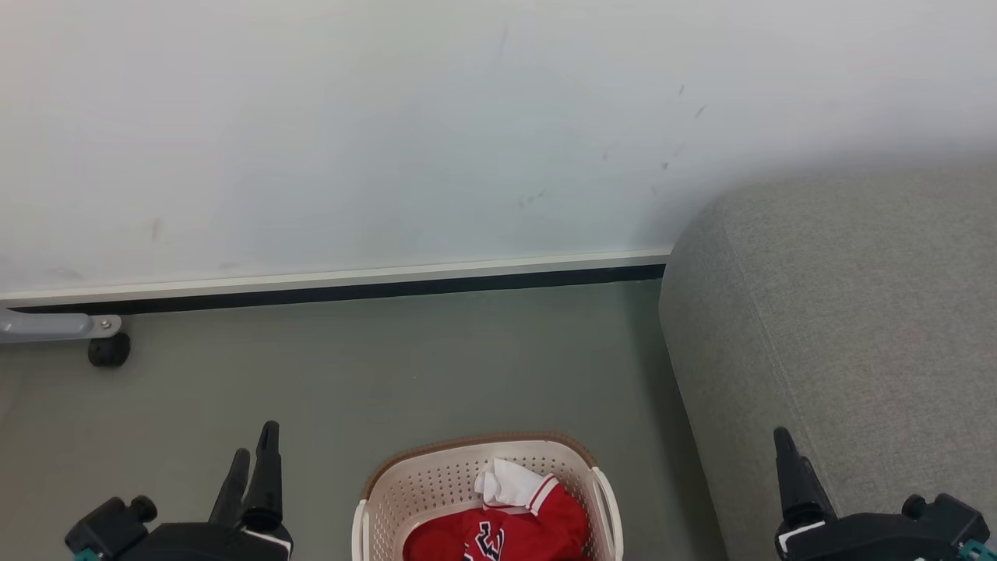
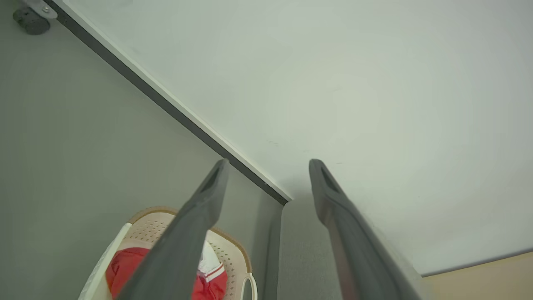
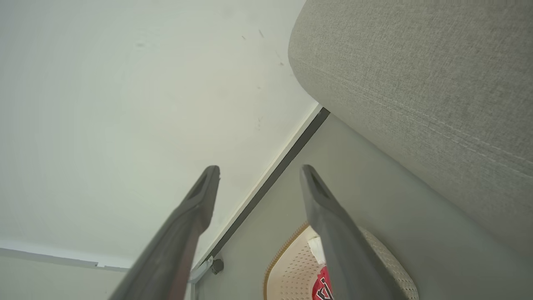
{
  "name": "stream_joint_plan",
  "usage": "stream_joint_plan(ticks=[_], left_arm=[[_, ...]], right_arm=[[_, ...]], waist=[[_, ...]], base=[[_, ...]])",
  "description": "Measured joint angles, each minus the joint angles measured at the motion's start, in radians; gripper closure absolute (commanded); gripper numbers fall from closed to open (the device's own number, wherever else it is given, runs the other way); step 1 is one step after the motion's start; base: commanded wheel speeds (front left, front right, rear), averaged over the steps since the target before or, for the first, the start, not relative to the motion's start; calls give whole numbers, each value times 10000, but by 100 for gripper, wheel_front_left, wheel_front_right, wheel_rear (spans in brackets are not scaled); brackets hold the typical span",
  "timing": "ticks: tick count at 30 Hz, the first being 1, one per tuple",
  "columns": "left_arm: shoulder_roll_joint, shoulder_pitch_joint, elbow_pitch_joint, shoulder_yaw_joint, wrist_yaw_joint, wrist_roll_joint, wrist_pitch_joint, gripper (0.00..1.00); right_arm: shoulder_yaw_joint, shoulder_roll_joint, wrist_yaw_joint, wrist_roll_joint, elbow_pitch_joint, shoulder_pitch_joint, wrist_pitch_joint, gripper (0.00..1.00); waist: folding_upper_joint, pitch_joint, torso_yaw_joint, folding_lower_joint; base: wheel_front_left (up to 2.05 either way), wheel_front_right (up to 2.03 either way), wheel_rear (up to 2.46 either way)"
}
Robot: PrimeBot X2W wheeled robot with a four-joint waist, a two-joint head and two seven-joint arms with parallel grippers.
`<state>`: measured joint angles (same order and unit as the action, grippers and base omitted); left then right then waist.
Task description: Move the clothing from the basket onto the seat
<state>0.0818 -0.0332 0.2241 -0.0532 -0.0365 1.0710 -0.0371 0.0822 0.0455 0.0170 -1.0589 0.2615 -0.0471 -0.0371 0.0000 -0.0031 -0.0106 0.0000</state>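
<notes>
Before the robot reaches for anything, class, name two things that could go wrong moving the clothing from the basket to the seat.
1. The clothing lies bunched low in the basket; the open left end effector might snag the perforated wall and drag the basket.
2. The seat stands higher than the basket, across a strip of floor; a loose pinch by the right end effector could drop clothing there.

Floor point(image 1: 389, 366) lying open from basket point(image 1: 420, 491) to far wall point(image 1: 389, 117). Basket mouth facing up, uncovered above clothing point(image 1: 537, 518). Seat point(image 1: 857, 327) crowding the right side, just beside basket, its top lying bare. Caster point(image 1: 108, 351) jutting out far left by wall.
</notes>
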Motion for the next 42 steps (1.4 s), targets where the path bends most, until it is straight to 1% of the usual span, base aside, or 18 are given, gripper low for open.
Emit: stream_joint_plan(ticks=[9, 11, 13, 15, 20, 26, 29, 30, 33, 34, 42], left_arm=[[276, 52, -75, -215, 203, -1490, -278, 0], [299, 99, -86, -244, 290, -1699, -366, 0], [326, 197, -88, -272, 299, -2029, -445, 0], [362, 244, -88, -301, 378, -2274, -518, 0], [441, 318, -119, -472, 468, -2959, -660, 0], [468, 400, -155, -608, 616, -3816, -886, 0], [500, 416, -207, -667, 650, -4171, -980, 0], [512, 419, -219, -690, 692, -4276, -1016, 0], [520, 429, -270, -777, 723, -4717, -1137, 0], [522, 431, -297, -796, 734, -4813, -1152, 0], [556, 588, -362, -909, 897, -5843, -1452, 0]], right_arm=[[422, 50, -184, 1342, -2, 1, -278, 0], [510, 54, -268, 1601, 0, 2, -360, 0], [587, 65, -272, 1893, 2, 4, -437, 0], [656, 71, -357, 2134, 2, 7, -510, 0], [853, 84, -447, 2788, 15, 11, -644, 0], [1083, 100, -610, 3593, 21, 14, -890, 0], [1193, 104, -633, 3956, 19, 19, -976, 0], [1214, 105, -700, 4098, 19, 22, -1012, 0], [1292, 115, -715, 4491, 19, 58, -1112, 0], [1325, 117, -782, 4612, 17, 71, -1154, 0], [1542, 150, -965, 5712, -6, 149, -1419, 0]], waist=[[0, -34, -46, 0], [0, -46, -57, 0], [0, -59, -67, 0], [0, -76, -75, 0], [0, -116, -91, 0], [0, -156, -117, 0], [0, -173, -140, 0], [0, -177, -149, 0], [0, -187, -182, 0], [0, -189, -193, 0], [0, -193, -281, 0]], base=[[0, 0, 0], [0, 0, 0], [0, 0, 0], [0, 0, 0], [0, 0, 0], [0, 0, 0], [0, 0, 0], [0, 0, 0], [0, 0, 0], [0, 0, 0], [0, 0, 0]])
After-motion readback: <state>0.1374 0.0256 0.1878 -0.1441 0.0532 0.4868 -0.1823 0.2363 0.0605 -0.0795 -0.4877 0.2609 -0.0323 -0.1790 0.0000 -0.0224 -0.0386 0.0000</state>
